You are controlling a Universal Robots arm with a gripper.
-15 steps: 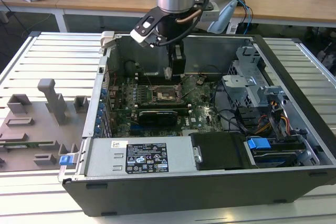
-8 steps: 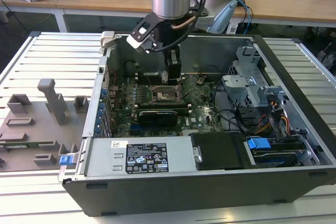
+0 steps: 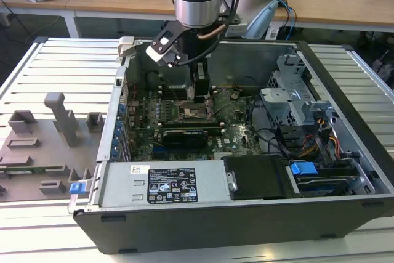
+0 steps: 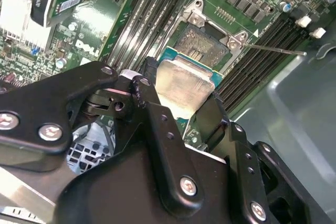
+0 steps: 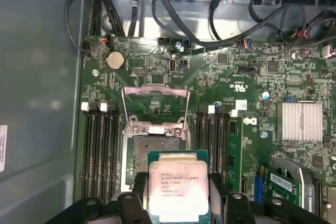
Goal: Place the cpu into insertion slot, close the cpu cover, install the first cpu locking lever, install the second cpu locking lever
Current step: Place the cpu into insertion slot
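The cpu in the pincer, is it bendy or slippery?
Probably stiff: the cpu sits flat and unbent, gripped at its edges by the pincer. Its smooth metal top looks a bit slippery. It's thin and small, so likely light.

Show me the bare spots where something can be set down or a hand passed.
Free: slatted table beyond the grey fixtures; bare case panel beside the motherboard. Crowded: cables, drive cage, memory slots flanking the insertion slot.

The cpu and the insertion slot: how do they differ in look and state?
The cpu has a smooth silver top; the insertion slot shows a brownish contact field. The cpu is held in the claw; the insertion slot lies open and empty. Both are square.
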